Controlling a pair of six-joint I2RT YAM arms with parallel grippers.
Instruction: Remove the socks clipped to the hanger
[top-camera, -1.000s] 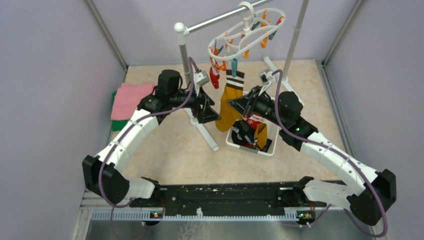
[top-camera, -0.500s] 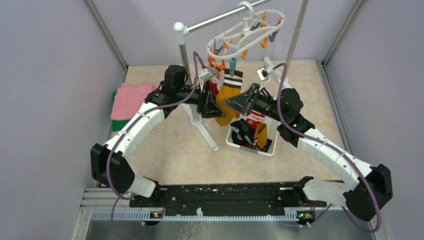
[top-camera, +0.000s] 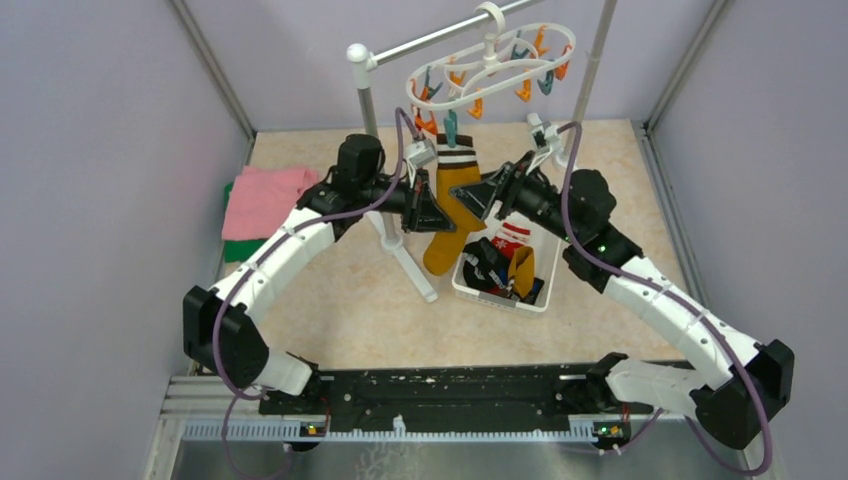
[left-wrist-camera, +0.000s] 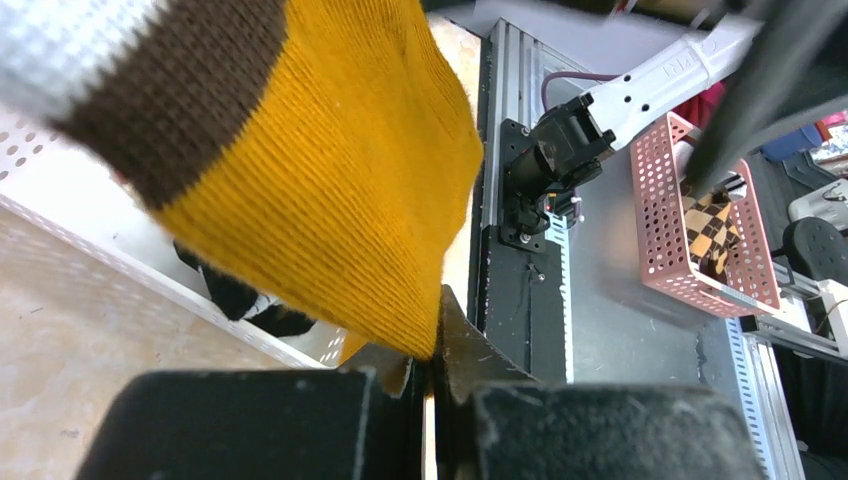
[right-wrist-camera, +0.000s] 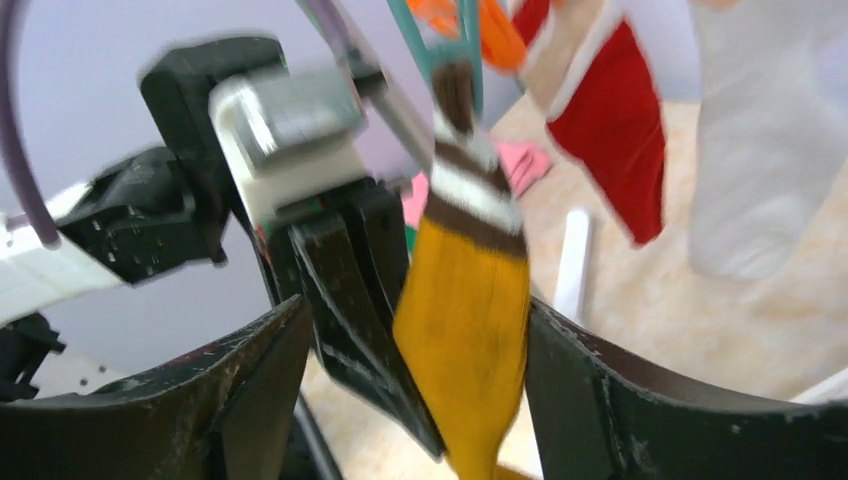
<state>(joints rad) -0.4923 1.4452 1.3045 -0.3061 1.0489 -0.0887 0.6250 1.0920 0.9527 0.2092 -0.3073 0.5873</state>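
Jaws of the left gripper (left-wrist-camera: 432, 345) are clenched on the knitted mustard sock (top-camera: 448, 215); the right gripper (right-wrist-camera: 410, 330) is released, fingers spread wide. On the white plastic hanger (top-camera: 489, 62), a teal clip (right-wrist-camera: 452, 50) at 7 o'clock holds the striped cuff. The toe is cut off in the left wrist view; the red sock (right-wrist-camera: 610, 130) and white sock (right-wrist-camera: 750, 150) at 1 o'clock in the right wrist view are blurred.

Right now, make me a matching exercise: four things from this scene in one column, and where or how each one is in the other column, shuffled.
1. mustard sock
2. left gripper
3. right gripper
4. pink cloth

A. open, a finger on either side of the sock
B. lying flat, far left in the top view
C. hanging from a teal clip
D. shut on the sock's edge

Pairs: 1-C, 2-D, 3-A, 4-B
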